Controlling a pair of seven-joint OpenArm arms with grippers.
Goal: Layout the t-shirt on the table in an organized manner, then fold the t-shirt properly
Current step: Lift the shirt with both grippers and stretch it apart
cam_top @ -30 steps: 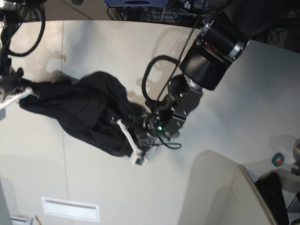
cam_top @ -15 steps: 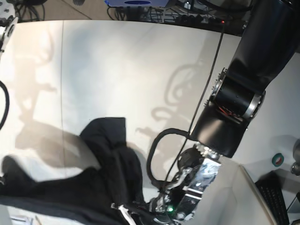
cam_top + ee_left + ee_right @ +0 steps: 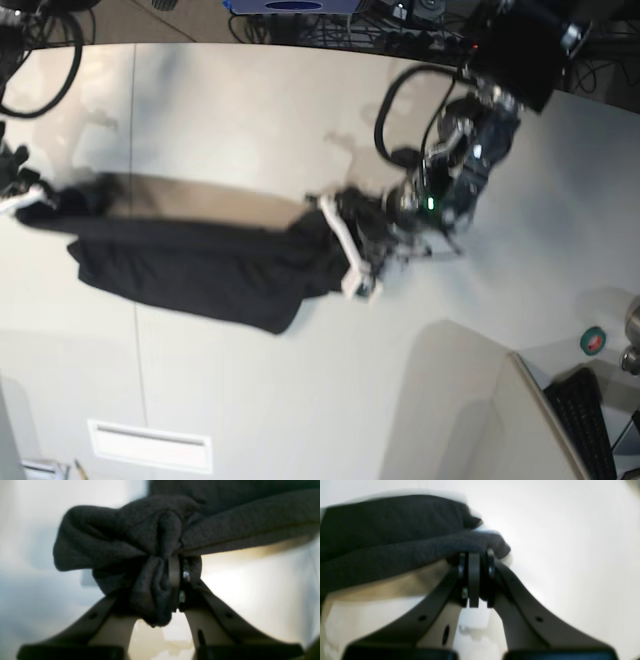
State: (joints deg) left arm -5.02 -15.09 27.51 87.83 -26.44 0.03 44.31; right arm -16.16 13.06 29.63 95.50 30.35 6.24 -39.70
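Note:
The black t-shirt [image 3: 200, 265] is stretched in a long band between my two grippers over the off-white table [image 3: 250, 120]; no print shows. My left gripper [image 3: 345, 245] is shut on a bunched end of the cloth at the band's right. In the left wrist view the gripper [image 3: 175, 580] pinches a thick wad of the t-shirt [image 3: 120, 537]. My right gripper [image 3: 30, 195] is shut on the other end at the far left. In the right wrist view that gripper [image 3: 475, 562] clamps a thin edge of the t-shirt [image 3: 382, 530].
An angled beige panel [image 3: 470, 410] stands at the front right, with a keyboard [image 3: 585, 420] and a small green and red round thing [image 3: 593, 341] beyond it. A white rectangular plate [image 3: 150, 445] lies near the front left. Cables [image 3: 400, 20] run along the back edge.
The shirt was bunched, then raised close to the base camera. Now both grippers are spread far apart and the cloth is pulled out into a long band across the table.

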